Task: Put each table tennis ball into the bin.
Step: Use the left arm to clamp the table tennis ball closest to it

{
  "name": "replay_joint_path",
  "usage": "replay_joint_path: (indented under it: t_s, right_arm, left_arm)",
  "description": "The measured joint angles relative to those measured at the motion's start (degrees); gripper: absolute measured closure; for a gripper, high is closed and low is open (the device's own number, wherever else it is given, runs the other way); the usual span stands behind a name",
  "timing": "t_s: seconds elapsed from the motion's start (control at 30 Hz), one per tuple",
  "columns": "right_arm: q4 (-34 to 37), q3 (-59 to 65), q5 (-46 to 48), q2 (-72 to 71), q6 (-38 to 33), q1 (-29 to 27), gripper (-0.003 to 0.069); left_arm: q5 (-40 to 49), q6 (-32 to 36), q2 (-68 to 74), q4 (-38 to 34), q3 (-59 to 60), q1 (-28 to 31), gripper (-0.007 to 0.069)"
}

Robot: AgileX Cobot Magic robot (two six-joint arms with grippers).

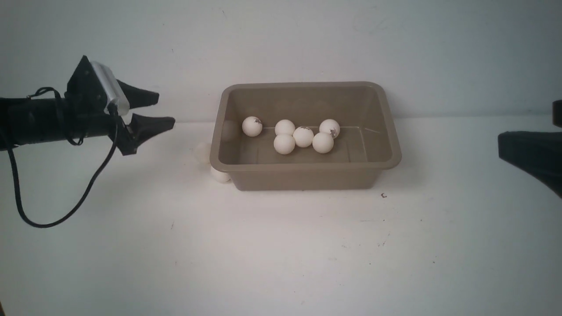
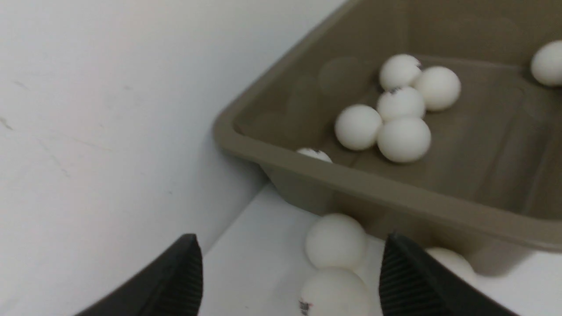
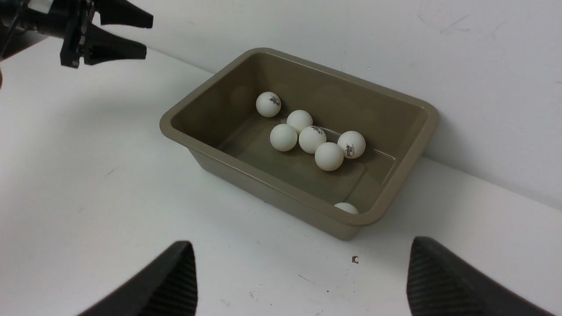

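The taupe bin (image 1: 303, 166) stands at the back middle of the table against the wall. Several white table tennis balls (image 1: 303, 136) lie in it, most in a cluster (image 3: 311, 139). Outside its left end lie more balls: one (image 1: 219, 174) touches the bin, another (image 1: 203, 152) looks blurred. The left wrist view shows three there (image 2: 336, 240), next to the bin's rim (image 2: 395, 193). My left gripper (image 1: 166, 109) hangs open and empty in the air left of the bin, above those balls (image 2: 292, 239). My right gripper (image 3: 300, 245) is open and empty, well right of the bin.
The white wall runs right behind the bin. A black cable (image 1: 88, 188) droops from the left arm towards the table. A tiny brown speck (image 1: 383, 195) lies in front of the bin's right corner.
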Motion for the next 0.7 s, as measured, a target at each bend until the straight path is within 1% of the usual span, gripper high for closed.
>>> replay_joint_path:
  t_s: [0.03,0.13,0.3,0.37,0.5,0.57,0.7]
  right_arm:
    - [0.2,0.0,0.0,0.0,-0.2,0.0,0.0076]
    - [0.3,0.0,0.1,0.0,-0.2,0.0,0.0076]
    - [0.6,0.0,0.2,0.0,-0.3,0.0,0.0076]
    - [0.6,0.0,0.3,0.0,-0.4,0.0,0.0076]
    - [0.7,0.0,0.3,0.0,-0.4,0.0,0.0076]
    - [0.7,0.0,0.3,0.0,-0.4,0.0,0.0076]
    - [0.7,0.0,0.3,0.0,-0.4,0.0,0.0076]
  left_arm:
    - [1.0,0.4,1.2,1.7,0.0,0.0,0.0136]
    - [2.6,0.7,2.7,3.2,0.0,0.0,0.0136]
    - [2.9,3.5,4.9,3.7,-0.3,0.0,0.0136]
    - [2.9,5.7,6.2,3.2,-0.5,0.0,0.0136]
    - [2.8,8.8,8.6,-0.6,-0.5,0.0,0.0136]
    - [2.5,10.9,10.0,-5.1,-0.5,0.0,0.0136]
    - [-1.5,10.2,10.6,-7.6,-0.5,-1.6,0.0136]
